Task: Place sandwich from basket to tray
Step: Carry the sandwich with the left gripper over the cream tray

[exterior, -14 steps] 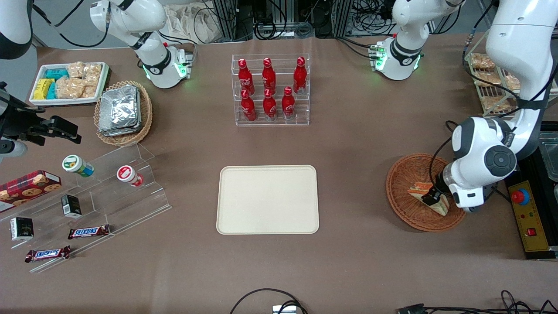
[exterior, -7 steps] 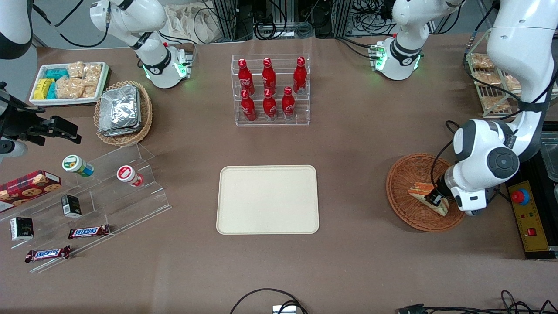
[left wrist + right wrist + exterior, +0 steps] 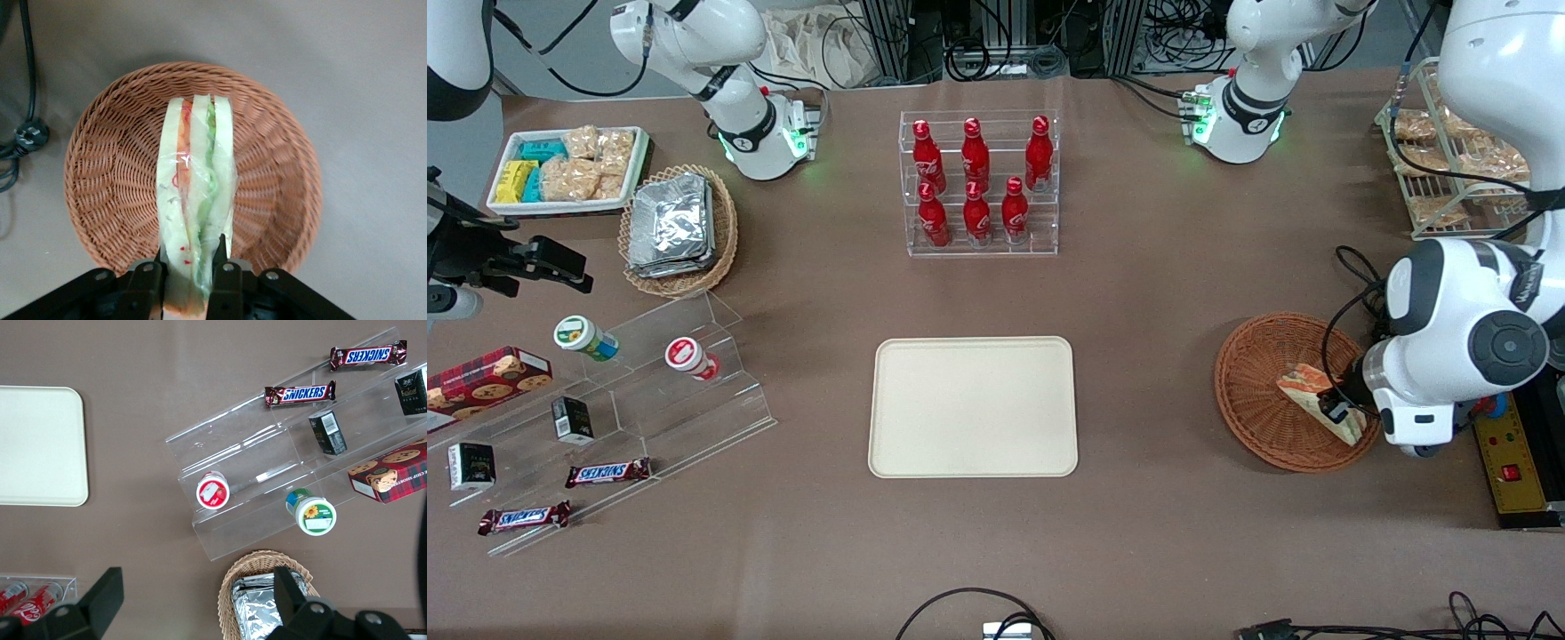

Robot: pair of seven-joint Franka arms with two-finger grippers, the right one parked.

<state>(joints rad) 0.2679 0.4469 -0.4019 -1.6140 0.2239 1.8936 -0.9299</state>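
Front view: gripper (image 3: 1336, 412) over the basket (image 3: 1249, 391), clamped on the sandwich (image 3: 1307, 391), which had tipped and shifted toward the working arm's end since a second ago; lift likely begun. Tray (image 3: 973, 406) bare, well apart. Snickers bars (image 3: 607, 472) legible.

Left wrist view: fingers (image 3: 218, 257) pinched the sandwich's (image 3: 195, 200) wide end; wedge hung above the basket (image 3: 107, 173).

Right wrist view: "SNICKERS" (image 3: 300, 393) readable.

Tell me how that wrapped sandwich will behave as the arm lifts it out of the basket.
The sandwich, pinched by the hand above the basket, probably squashes easily: soft bread. Its clear wrap looks slick, so it may slip. Held near one end, the free tip could sag.
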